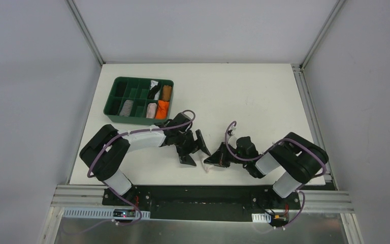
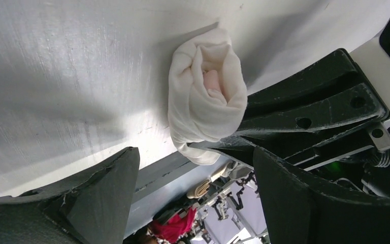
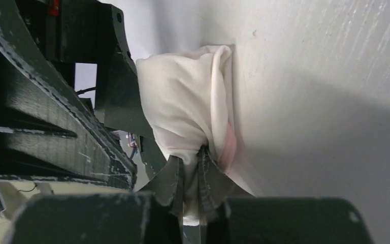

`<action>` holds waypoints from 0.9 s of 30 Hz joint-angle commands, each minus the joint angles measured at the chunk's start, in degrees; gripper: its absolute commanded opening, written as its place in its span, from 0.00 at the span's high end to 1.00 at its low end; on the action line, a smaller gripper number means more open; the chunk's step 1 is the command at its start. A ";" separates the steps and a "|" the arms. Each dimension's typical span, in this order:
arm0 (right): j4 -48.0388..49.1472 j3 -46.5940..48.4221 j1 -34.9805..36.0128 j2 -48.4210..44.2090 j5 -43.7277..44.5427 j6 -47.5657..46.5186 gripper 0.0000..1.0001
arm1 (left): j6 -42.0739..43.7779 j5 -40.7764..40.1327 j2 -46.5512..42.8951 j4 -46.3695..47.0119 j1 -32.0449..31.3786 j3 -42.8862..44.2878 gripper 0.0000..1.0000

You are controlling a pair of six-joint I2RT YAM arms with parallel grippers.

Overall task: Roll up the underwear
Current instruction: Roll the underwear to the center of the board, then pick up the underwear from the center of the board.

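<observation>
The paler pink-white underwear (image 2: 205, 96) is rolled into a small bundle on the white table near its front edge, with pink showing at its core. In the right wrist view the bundle (image 3: 185, 107) stands just ahead of my fingers. My right gripper (image 3: 189, 157) is shut on its lower fold; in the top view it (image 1: 214, 161) sits at the table's front middle. My left gripper (image 2: 195, 168) is open and empty, its fingers (image 2: 106, 188) apart just short of the roll; in the top view it (image 1: 193, 150) is beside the right one. The pink underwear with navy edging is out of view.
A green compartment tray (image 1: 117, 96) stands at the back left of the table, holding rolled cloths, among them an orange one (image 1: 162, 109), a brown one (image 1: 167, 92) and a grey one (image 1: 127, 107). The table's front edge (image 1: 198, 183) runs just in front of the grippers.
</observation>
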 commanded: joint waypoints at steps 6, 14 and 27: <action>24.18 -3.00 -1.63 16.70 -6.19 12.08 1.00 | -4.70 -2.77 1.33 4.01 -1.33 -2.34 0.22; 29.14 -2.96 -1.98 21.22 -6.58 14.52 1.00 | -7.60 -7.54 1.18 7.41 -1.44 -4.81 0.31; 29.16 -2.75 -2.03 20.99 -6.76 15.70 1.00 | -7.77 -10.40 4.80 13.60 -2.54 -6.58 0.60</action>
